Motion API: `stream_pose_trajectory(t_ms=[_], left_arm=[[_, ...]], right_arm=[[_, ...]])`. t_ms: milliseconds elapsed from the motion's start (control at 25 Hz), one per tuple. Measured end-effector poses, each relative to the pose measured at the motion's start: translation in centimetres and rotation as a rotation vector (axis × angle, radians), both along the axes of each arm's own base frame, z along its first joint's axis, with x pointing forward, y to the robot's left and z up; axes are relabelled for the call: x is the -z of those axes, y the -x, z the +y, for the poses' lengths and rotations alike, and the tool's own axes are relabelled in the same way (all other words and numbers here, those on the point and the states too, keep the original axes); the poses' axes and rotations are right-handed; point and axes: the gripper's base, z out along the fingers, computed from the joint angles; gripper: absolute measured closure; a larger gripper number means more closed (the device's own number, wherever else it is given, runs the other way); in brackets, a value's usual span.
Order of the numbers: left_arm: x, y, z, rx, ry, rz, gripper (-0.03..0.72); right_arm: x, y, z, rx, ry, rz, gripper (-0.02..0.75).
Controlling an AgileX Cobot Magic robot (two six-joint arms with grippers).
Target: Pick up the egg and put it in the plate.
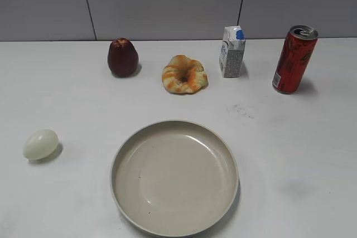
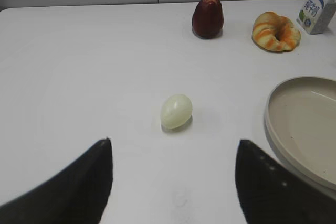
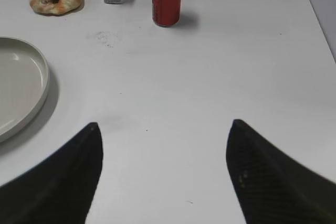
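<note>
Pale whitish-green egg [image 1: 40,144] lies alone on the white counter [image 1: 290,137], left of the empty round beige plate [image 1: 226,157] and well apart from it.

From the left wrist, the left claw [image 2: 173,179] is spread wide above the counter, with the egg ahead between its dark fingers [image 2: 79,182] and untouched. The right claw [image 3: 163,174] is likewise spread over bare counter, right of the plate. Along the back stand a dark red apple [image 1: 122,57], an orange-and-cream ring-shaped pastry [image 1: 184,74], a small white milk carton [image 1: 232,52] and a red drink can [image 1: 294,59].
</note>
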Motion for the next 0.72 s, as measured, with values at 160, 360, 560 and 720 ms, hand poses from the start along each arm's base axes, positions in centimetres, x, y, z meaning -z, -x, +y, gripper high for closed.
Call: stream_pose_trajectory(t_ms=[160,360,560,720], left_arm=[[0.0,0.0,0.0,-0.001,-0.002,0.000,0.138],[0.0,0.0,0.0,-0.001,-0.002,0.000,0.139],[0.0,-0.6,-0.1,0.001,-0.005,0.040,0.140],[0.2,-3.0,-0.6,0.002,-0.031,0.194,0.144]], right_arm=[[0.0,0.0,0.0,0.000,0.000,0.000,0.183],[0.0,0.0,0.0,0.000,0.000,0.000,0.183],[0.0,0.0,0.0,0.000,0.000,0.000,0.183],[0.0,0.0,0.0,0.000,0.000,0.000,0.183]])
